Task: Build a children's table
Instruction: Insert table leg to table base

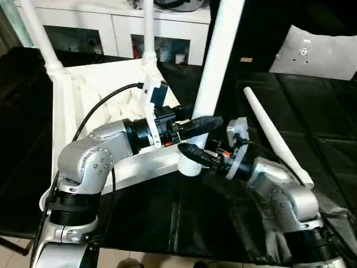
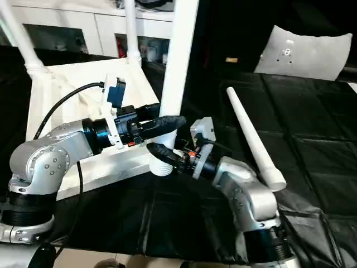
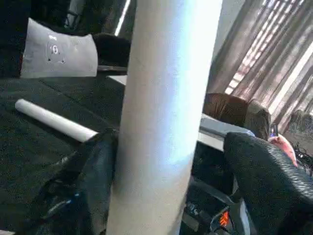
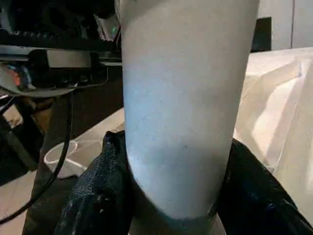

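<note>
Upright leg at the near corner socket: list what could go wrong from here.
1. The left gripper has a gap showing beside the upright leg, so the right gripper, clamped low on it, may be its only hold; the tall leg could lean.
2. If the leg is not fully seated in the corner socket, it may tip out of the tabletop.
3. The loose leg lies on the black mat close to the right arm and could get knocked.

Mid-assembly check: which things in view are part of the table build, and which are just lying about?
Part of the job:
- upturned table top
- two legs already standing in far sockets
- leg upright at the near socket, right pincer closed on it
- loose leg on the black mat

Lying about:
- white cabinet
- flat grey-white board
</note>
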You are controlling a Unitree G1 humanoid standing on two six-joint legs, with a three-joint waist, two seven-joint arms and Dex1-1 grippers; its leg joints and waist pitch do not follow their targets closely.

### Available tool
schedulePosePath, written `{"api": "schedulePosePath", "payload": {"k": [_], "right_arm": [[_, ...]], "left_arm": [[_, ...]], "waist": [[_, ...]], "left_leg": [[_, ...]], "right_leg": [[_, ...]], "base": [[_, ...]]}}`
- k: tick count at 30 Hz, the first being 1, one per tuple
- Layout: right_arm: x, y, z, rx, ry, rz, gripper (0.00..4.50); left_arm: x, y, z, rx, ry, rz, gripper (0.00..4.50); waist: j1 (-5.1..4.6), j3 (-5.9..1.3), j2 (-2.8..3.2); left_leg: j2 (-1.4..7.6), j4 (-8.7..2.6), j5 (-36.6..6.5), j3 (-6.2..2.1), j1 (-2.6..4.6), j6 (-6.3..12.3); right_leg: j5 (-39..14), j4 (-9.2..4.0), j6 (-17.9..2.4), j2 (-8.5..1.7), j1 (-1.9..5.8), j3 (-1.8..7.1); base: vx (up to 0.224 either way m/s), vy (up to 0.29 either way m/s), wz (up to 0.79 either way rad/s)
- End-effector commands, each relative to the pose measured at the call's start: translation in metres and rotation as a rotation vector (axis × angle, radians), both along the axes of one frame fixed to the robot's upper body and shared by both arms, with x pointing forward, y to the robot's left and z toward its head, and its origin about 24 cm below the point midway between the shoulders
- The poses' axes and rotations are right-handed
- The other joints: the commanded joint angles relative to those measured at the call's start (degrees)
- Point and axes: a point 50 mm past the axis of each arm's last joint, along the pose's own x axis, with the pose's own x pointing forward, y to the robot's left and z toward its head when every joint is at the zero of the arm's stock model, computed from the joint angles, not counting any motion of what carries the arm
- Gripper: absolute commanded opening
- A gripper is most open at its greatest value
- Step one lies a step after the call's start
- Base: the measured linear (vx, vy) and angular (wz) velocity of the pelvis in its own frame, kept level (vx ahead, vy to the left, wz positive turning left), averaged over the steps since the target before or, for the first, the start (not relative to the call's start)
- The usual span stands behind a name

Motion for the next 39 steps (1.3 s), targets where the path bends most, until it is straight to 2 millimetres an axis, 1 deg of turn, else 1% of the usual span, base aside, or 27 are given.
{"api": "schedulePosePath", "payload": {"k": [1,2,4,6,7,8,9,10,11,12,13,14,15,19,21,22,23,24,27,28,31,32,35,36,39], "right_arm": [[0.0012,-0.0021,0.0032,0.0,-0.022,-0.019,1.91],[0.0009,-0.0016,0.0024,0.001,-0.021,-0.019,1.91],[0.0005,-0.001,0.0016,0.001,-0.021,-0.018,1.91],[0.0004,-0.0011,0.0013,0.003,-0.02,-0.02,1.91],[0.0004,-0.0011,0.0013,0.003,-0.02,-0.021,1.91],[0.0006,-0.0015,0.0009,0.005,-0.019,-0.025,1.91],[0.0006,-0.0015,0.0009,0.005,-0.018,-0.025,1.91],[0.0007,-0.0014,0.0008,0.005,-0.018,-0.026,1.91],[0.0005,-0.0008,0.0006,0.005,-0.018,-0.026,1.91],[0.0004,-0.0005,0.0004,0.005,-0.018,-0.026,1.91],[0.0006,-0.0006,0.0006,0.005,-0.018,-0.026,1.91],[0.0008,-0.0006,0.0005,0.005,-0.019,-0.027,1.91],[0.0012,-0.001,0.0003,0.004,-0.018,-0.029,1.91],[0.0019,-0.0016,-0.0003,0.002,-0.018,-0.032,1.91],[0.0019,-0.0016,-0.0007,-0.004,-0.019,-0.03,1.91],[0.002,-0.0019,-0.0007,-0.005,-0.019,-0.029,1.91],[0.0021,-0.0022,-0.0007,-0.006,-0.02,-0.03,1.91],[0.0022,-0.0025,-0.0006,-0.007,-0.02,-0.031,1.91],[0.0029,-0.0042,-0.0006,-0.016,-0.022,-0.036,1.91],[0.003,-0.0044,-0.0006,-0.017,-0.022,-0.036,1.91],[0.0035,-0.0054,-0.0006,-0.019,-0.023,-0.04,1.91],[0.0039,-0.006,-0.0006,-0.022,-0.023,-0.043,1.91],[0.0051,-0.0069,-0.0007,-0.032,-0.025,-0.05,1.91],[0.0064,-0.0073,-0.0007,-0.04,-0.026,-0.059,1.91],[0.0089,-0.0078,0.0002,-0.034,-0.015,-0.063,1.91]], "left_arm": [[-0.0026,-0.0024,0.0027,-0.008,-0.022,-0.009,4.06],[-0.0034,-0.0019,0.0024,-0.007,-0.027,-0.008,4.06],[-0.0046,-0.0016,0.0015,-0.005,-0.031,-0.007,4.06],[-0.0065,-0.0016,0.0013,-0.02,-0.028,-0.01,3.8],[-0.0067,-0.0016,0.0012,-0.021,-0.027,-0.01,3.8],[-0.0074,-0.0018,0.0012,-0.034,-0.026,-0.004,3.69],[-0.0071,-0.0018,0.0013,-0.038,-0.026,0.0,3.61],[-0.0067,-0.0018,0.0015,-0.046,-0.024,0.007,3.49],[-0.0066,-0.0014,0.0013,-0.05,-0.024,0.013,3.34],[-0.0066,-0.0011,0.001,-0.05,-0.024,0.016,3.34],[-0.0065,-0.0013,0.001,-0.048,-0.028,0.016,3.29],[-0.0066,-0.0013,0.0005,-0.043,-0.034,0.018,3.11],[-0.0071,-0.0015,-0.0002,-0.034,-0.038,0.015,3.11],[-0.0083,-0.002,-0.0019,-0.019,-0.043,0.01,2.79],[-0.0086,-0.0022,-0.0024,-0.014,-0.045,0.009,2.48],[-0.0086,-0.0025,-0.0025,-0.013,-0.047,0.009,2.48],[-0.0085,-0.0025,-0.0027,-0.005,-0.057,0.01,2.34],[-0.0082,-0.0025,-0.0028,-0.003,-0.06,0.013,2.34],[-0.007,-0.0024,-0.0034,0.003,-0.068,0.02,2.08],[-0.007,-0.0024,-0.0034,0.003,-0.068,0.02,2.04],[-0.007,-0.0025,-0.0038,0.002,-0.069,0.021,1.98],[-0.007,-0.0024,-0.0042,0.001,-0.066,0.024,1.97],[-0.0066,-0.002,-0.0048,-0.001,-0.062,0.036,1.97],[-0.0061,-0.0014,-0.0051,-0.003,-0.058,0.048,1.96],[-0.0029,-0.0001,-0.0043,-0.016,-0.044,0.089,1.95]], "waist": [[0.1,-5.46,0.34],[0.17,-5.46,0.47],[0.14,-5.5,0.44],[0.18,-5.58,0.57],[0.16,-5.59,0.57],[0.21,-5.63,0.77],[0.16,-5.59,0.68],[0.22,-5.59,0.84],[0.21,-5.62,0.72],[0.23,-5.62,0.71],[0.29,-5.64,0.94],[0.32,-5.66,0.88],[0.39,-5.65,0.81],[0.55,-5.67,0.92],[0.57,-5.63,0.88],[0.58,-5.65,0.92],[0.62,-5.67,0.9],[0.63,-5.68,0.9],[0.63,-5.66,1.0],[0.62,-5.69,0.88],[0.63,-5.7,0.87],[0.63,-5.69,0.76],[0.64,-5.69,0.78],[0.63,-5.68,0.55],[0.6,-5.71,0.58]], "left_leg": [[0.41,-3.42,-5.8,0.51,-0.53,1.29],[0.4,-3.42,-5.8,0.5,-0.5,1.35],[0.39,-3.41,-5.9,0.5,-0.59,1.4],[0.37,-3.39,-5.8,0.5,-0.59,1.42],[0.39,-3.38,-5.8,0.52,-0.59,1.43],[0.43,-3.38,-5.8,0.44,-0.58,1.38],[0.44,-3.4,-6.0,0.46,-0.59,1.42],[0.41,-3.39,-6.1,0.46,-0.57,1.38],[0.38,-3.38,-6.2,0.48,-0.58,1.43],[0.36,-3.37,-6.1,0.48,-0.61,1.46],[0.41,-3.39,-6.2,0.42,-0.57,1.44],[0.4,-3.38,-6.1,0.41,-0.59,1.41],[0.41,-3.42,-6.3,0.4,-0.54,1.42],[0.49,-3.45,-6.4,0.36,-0.48,1.36],[0.48,-3.45,-6.6,0.4,-0.47,1.32],[0.47,-3.43,-6.5,0.41,-0.47,1.28],[0.48,-3.44,-6.3,0.4,-0.5,1.28],[0.48,-3.45,-6.4,0.4,-0.46,1.26],[0.5,-3.46,-6.4,0.38,-0.48,1.17],[0.44,-3.41,-6.4,0.42,-0.47,1.22],[0.48,-3.41,-6.2,0.39,-0.54,1.15],[0.5,-3.43,-6.2,0.4,-0.5,1.15],[0.51,-3.4,-6.0,0.41,-0.54,1.2],[0.51,-3.41,-5.9,0.42,-0.54,1.23],[0.51,-3.34,-6.0,0.48,-0.51,1.25]], "right_leg": [[-19.0,-4.69,-5.9,-3.79,4.16,2.57],[-19.2,-4.68,-5.8,-3.78,4.11,2.56],[-19.3,-4.69,-5.6,-3.8,4.17,2.56],[-19.3,-4.69,-5.4,-3.78,4.14,2.55],[-19.2,-4.69,-5.5,-3.75,4.11,2.54],[-18.8,-4.6,-5.7,-3.77,4.12,2.51],[-18.5,-4.68,-5.8,-3.71,4.08,2.49],[-18.5,-4.65,-5.9,-3.72,4.1,2.5],[-18.4,-4.67,-5.9,-3.69,4.14,2.5],[-18.5,-4.65,-5.8,-3.71,4.18,2.49],[-18.4,-4.7,-5.9,-3.71,4.12,2.48],[-18.2,-4.66,-6.0,-3.74,4.16,2.48],[-18.2,-4.66,-5.9,-3.69,4.13,2.46],[-17.9,-4.54,-6.1,-3.75,4.1,2.49],[-17.8,-4.55,-6.2,-3.75,4.1,2.5],[-17.8,-4.55,-6.3,-3.76,4.11,2.53],[-17.6,-4.54,-6.3,-3.76,4.13,2.53],[-17.6,-4.53,-6.2,-3.74,4.12,2.53],[-17.5,-4.5,-6.2,-3.76,4.14,2.55],[-17.6,-4.52,-6.1,-3.73,4.15,2.55],[-17.3,-4.45,-6.2,-3.77,4.2,2.55],[-17.4,-4.42,-6.3,-3.79,4.16,2.55],[-17.2,-4.38,-6.3,-3.79,4.19,2.57],[-17.3,-4.34,-6.2,-3.79,4.19,2.55],[-17.4,-4.4,-6.4,-3.82,4.14,2.58]], "base": [[0.0,0.0,0.0],[0.0,0.0,0.0],[0.0,0.0,0.0],[0.0,0.0,0.0],[0.0,0.0,0.0],[0.0,0.0,0.0],[0.0,0.0,0.0],[0.0,0.0,0.0],[0.0,0.0,0.0],[0.0,0.0,0.0],[0.0,0.0,0.0],[0.0,0.0,0.0],[0.0,0.0,0.0],[0.0,0.0,0.0],[0.0,0.0,0.0],[0.0,0.0,0.0],[0.0,0.0,0.0],[0.0,0.0,0.0],[0.0,0.0,0.0],[0.0,0.0,0.0],[0.0,0.0,0.0],[0.0,0.0,0.0],[0.0,0.0,0.0],[0.0,0.0,0.0],[0.0,0.0,0.0]]}}
